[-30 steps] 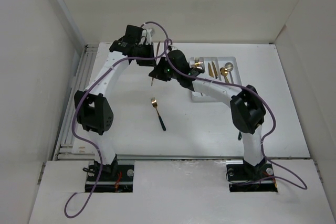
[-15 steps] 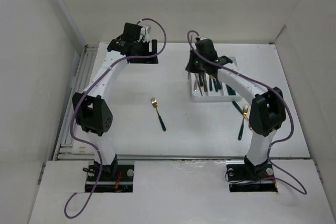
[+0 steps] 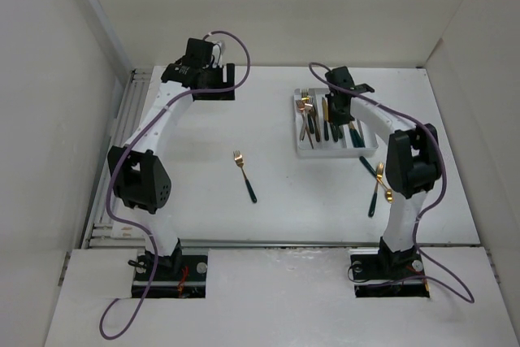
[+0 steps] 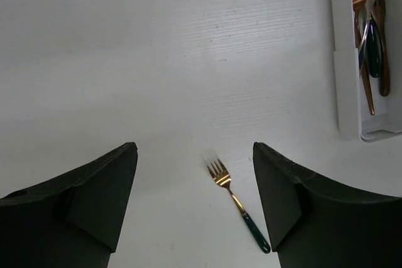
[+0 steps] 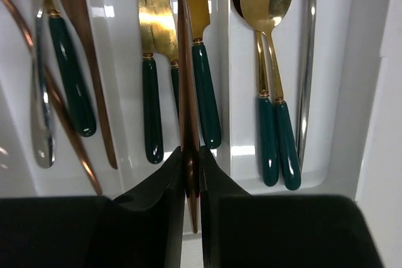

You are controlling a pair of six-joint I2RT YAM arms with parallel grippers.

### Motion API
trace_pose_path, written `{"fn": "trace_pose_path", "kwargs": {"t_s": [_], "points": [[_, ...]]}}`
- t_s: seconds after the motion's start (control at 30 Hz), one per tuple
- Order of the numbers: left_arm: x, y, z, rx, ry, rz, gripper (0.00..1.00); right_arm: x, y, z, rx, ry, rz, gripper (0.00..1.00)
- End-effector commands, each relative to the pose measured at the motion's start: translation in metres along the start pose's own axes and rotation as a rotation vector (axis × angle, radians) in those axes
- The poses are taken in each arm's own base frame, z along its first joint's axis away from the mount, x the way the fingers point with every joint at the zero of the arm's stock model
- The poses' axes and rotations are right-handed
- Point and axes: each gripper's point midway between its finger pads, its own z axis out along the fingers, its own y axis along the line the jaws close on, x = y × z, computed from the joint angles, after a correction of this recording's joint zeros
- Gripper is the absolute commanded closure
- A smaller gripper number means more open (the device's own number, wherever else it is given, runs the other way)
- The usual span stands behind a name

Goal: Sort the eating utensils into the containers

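The white tray point(image 3: 297, 149) lies at the back right, and its three long containers hold eating utensils. In the right wrist view forks point(image 5: 69, 86) fill the left one, gold knives point(image 5: 151, 92) the middle, and spoons point(image 5: 276, 111) the right. My right gripper point(image 5: 190, 161) is shut on a slim copper utensil point(image 5: 186, 61), held edge-on over the middle container, and stands above the tray point(image 3: 341, 107). One gold fork with a dark green handle point(image 3: 244, 175) lies mid-table. My left gripper point(image 4: 193, 152) hangs open high above it point(image 4: 237, 204), at the back left point(image 3: 213, 88).
Two more dark-handled utensils point(image 3: 376, 188) lie on the table just right of the tray's near end, beside the right arm's elbow. White walls close in the table on three sides. The tray's near-left corner point(image 4: 348, 98) shows in the left wrist view.
My right arm has swung from the table's middle, beside the left gripper, across to above the tray, carrying the copper utensil. The left arm has drawn back slightly to the left.
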Motion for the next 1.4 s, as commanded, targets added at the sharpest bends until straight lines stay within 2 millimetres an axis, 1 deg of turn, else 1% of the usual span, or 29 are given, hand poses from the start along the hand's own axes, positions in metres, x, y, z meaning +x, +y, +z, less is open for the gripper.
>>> {"fn": "trace_pose_path", "kwargs": {"t_s": [0.0, 0.03, 0.07, 0.17, 0.2, 0.27, 0.3, 0.37, 0.4, 0.43, 0.47, 0.5, 0.57, 0.6, 0.63, 0.67, 0.7, 0.73, 0.77, 0.83, 0.87, 0.9, 0.93, 1.0, 1.03, 1.13, 1.23, 1.33, 1.37], "points": [[-0.011, -0.003, -0.025, 0.011, -0.064, 0.017, 0.28, -0.019, -0.007, 0.005, 0.039, -0.042, -0.007, 1.0], [-0.007, -0.002, -0.023, 0.009, -0.053, 0.016, 0.28, -0.015, -0.011, 0.013, 0.048, -0.024, 0.011, 1.0], [-0.007, -0.002, -0.023, 0.009, -0.053, 0.016, 0.28, -0.02, -0.008, 0.012, 0.036, -0.039, 0.026, 1.0], [-0.007, -0.004, -0.023, 0.019, -0.051, 0.016, 0.28, -0.016, -0.005, 0.021, 0.014, -0.02, 0.058, 1.0], [-0.007, -0.004, -0.023, 0.019, -0.051, 0.016, 0.28, -0.016, -0.003, 0.021, 0.004, -0.018, 0.058, 0.97], [-0.008, -0.001, -0.023, 0.022, -0.051, 0.019, 0.28, -0.014, -0.003, 0.023, 0.003, -0.018, 0.058, 0.87], [-0.01, -0.001, -0.023, 0.023, -0.06, 0.02, 0.28, -0.014, -0.003, 0.023, 0.003, -0.018, 0.058, 0.76], [-0.01, -0.001, -0.023, 0.023, -0.06, 0.02, 0.28, -0.011, -0.002, 0.022, -0.003, -0.003, 0.055, 0.65], [-0.01, -0.001, -0.023, 0.023, -0.06, 0.02, 0.28, -0.011, -0.003, 0.018, -0.003, -0.003, 0.055, 0.6], [-0.01, -0.001, -0.023, 0.023, -0.06, 0.02, 0.28, -0.014, -0.004, 0.014, -0.005, -0.013, 0.057, 0.5], [-0.01, -0.001, -0.023, 0.023, -0.06, 0.02, 0.28, -0.011, -0.005, 0.012, -0.004, -0.01, 0.057, 0.46], [-0.009, -0.003, -0.023, 0.032, -0.059, 0.02, 0.28, -0.018, -0.006, 0.0, -0.012, -0.044, 0.075, 0.45], [-0.008, -0.002, -0.019, 0.031, -0.05, 0.02, 0.28, -0.019, -0.007, -0.012, -0.027, -0.06, 0.08, 0.43], [-0.008, -0.002, -0.019, 0.031, -0.05, 0.02, 0.28, -0.025, -0.008, -0.02, -0.032, -0.081, 0.099, 0.43], [-0.008, -0.002, -0.019, 0.031, -0.05, 0.02, 0.28, -0.03, -0.015, -0.038, -0.035, -0.109, 0.137, 0.43], [-0.008, -0.002, -0.019, 0.031, -0.05, 0.02, 0.28, -0.034, -0.023, -0.048, -0.033, -0.129, 0.168, 0.43], [-0.008, -0.002, -0.019, 0.031, -0.05, 0.02, 0.28, -0.023, -0.031, -0.051, -0.023, -0.112, 0.187, 0.42], [-0.008, -0.002, -0.019, 0.031, -0.05, 0.02, 0.28, -0.026, -0.041, -0.073, -0.027, -0.154, 0.23, 0.42], [-0.008, -0.002, -0.019, 0.031, -0.05, 0.02, 0.28, -0.005, -0.055, -0.07, -0.011, -0.106, 0.256, 0.42], [-0.008, -0.002, -0.019, 0.031, -0.05, 0.02, 0.28, 0.02, -0.073, -0.075, 0.016, -0.049, 0.312, 0.42], [-0.008, -0.002, -0.019, 0.031, -0.05, 0.02, 0.28, 0.04, -0.082, -0.082, 0.03, 0.0, 0.352, 0.42], [-0.009, -0.002, -0.017, 0.031, -0.048, 0.02, 0.28, 0.055, -0.094, -0.081, 0.026, 0.046, 0.388, 0.42], [-0.014, -0.003, -0.02, 0.033, -0.063, 0.021, 0.28, 0.086, -0.097, -0.074, 0.027, 0.124, 0.412, 0.42], [-0.014, -0.003, -0.015, 0.031, -0.05, 0.02, 0.28, 0.108, -0.103, -0.076, 0.01, 0.162, 0.452, 0.43], [-0.017, -0.004, -0.017, 0.032, -0.059, 0.02, 0.28, 0.13, -0.112, -0.07, 0.031, 0.221, 0.481, 0.43], [-0.02, -0.006, -0.016, 0.042, -0.062, 0.021, 0.28, 0.149, -0.12, -0.07, 0.058, 0.266, 0.513, 0.44], [-0.02, -0.006, -0.016, 0.042, -0.062, 0.021, 0.28, 0.165, -0.117, -0.057, 0.046, 0.321, 0.539, 0.44], [-0.02, -0.006, -0.016, 0.042, -0.062, 0.021, 0.28, 0.159, -0.112, -0.048, 0.003, 0.314, 0.568, 0.46], [-0.017, -0.001, -0.014, 0.034, -0.053, 0.014, 0.28, 0.158, -0.115, -0.046, 0.015, 0.303, 0.566, 0.47]]}}
